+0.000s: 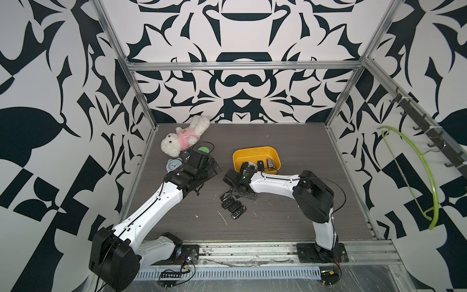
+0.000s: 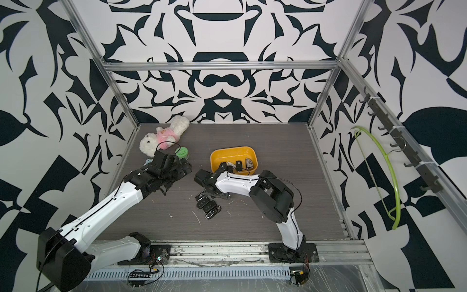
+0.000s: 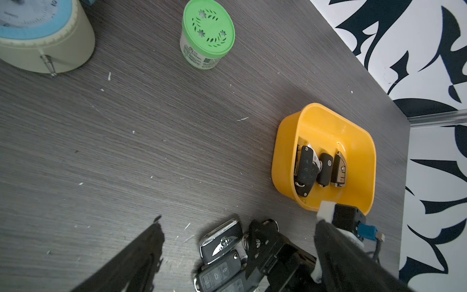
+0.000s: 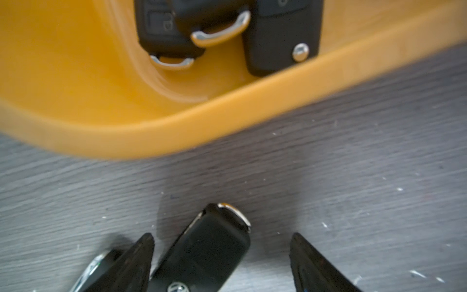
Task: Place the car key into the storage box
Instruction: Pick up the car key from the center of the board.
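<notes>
The yellow-orange storage box (image 1: 237, 157) (image 2: 214, 158) (image 3: 285, 141) stands mid-table and holds several black car keys (image 3: 307, 169). A few more keys (image 1: 233, 206) (image 2: 208, 205) lie in a cluster on the table in front of it. My right gripper (image 1: 235, 192) (image 4: 222, 236) is down at the far end of that cluster. Its jaws are open and straddle a black car key (image 4: 209, 252) with a round logo; one finger is close to the key and a gap shows at the other. My left gripper (image 1: 214, 166) (image 3: 239, 220) hovers open and empty to the left.
A white plush toy (image 1: 185, 136) in pink lies at the back left. A blue-faced clock (image 3: 38, 38) and a small green-lidded jar (image 3: 207, 35) stand by the left arm. A green hanger (image 1: 424, 177) hangs on the right wall.
</notes>
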Controlling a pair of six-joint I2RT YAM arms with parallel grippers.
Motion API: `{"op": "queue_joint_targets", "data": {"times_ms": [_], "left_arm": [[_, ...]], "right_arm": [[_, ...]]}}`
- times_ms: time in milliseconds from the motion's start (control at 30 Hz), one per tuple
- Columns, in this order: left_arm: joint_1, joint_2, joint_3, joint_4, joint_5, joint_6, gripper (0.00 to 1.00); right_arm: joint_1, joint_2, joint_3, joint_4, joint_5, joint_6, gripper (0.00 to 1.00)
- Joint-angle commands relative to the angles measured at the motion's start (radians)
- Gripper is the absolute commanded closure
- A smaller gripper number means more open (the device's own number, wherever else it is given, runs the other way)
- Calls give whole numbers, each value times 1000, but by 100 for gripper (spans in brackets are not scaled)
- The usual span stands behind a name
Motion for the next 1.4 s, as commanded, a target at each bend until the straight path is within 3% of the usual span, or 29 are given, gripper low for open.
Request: {"op": "queue_joint_targets", "data": {"times_ms": [0,400,567,733,867,1100,1367], "left_arm": [[5,-11,-26,2,5,-8,1],[6,-5,-33,12,20,-18,1],[5,-3,-34,13,29,-26,1],[5,-17,-38,2,21,-26,1],[6,-18,-46,11,23,-37,1],[5,0,-33,9,36,-40,1],[5,2,-22,8,34,-39,1]], "right_arm": [[4,-43,-7,-53,22,-20,15],[2,-122,-77,-62,34,-124,19],[0,-41,7,-41,-44,-322,22],[-14,-18,57,-91,-44,-473,22],[-25,-11,61,-91,-73,-510,23],[-27,25,78,-102,-86,-512,41],[-37,55,79,-116,-85,-489,47]]}}
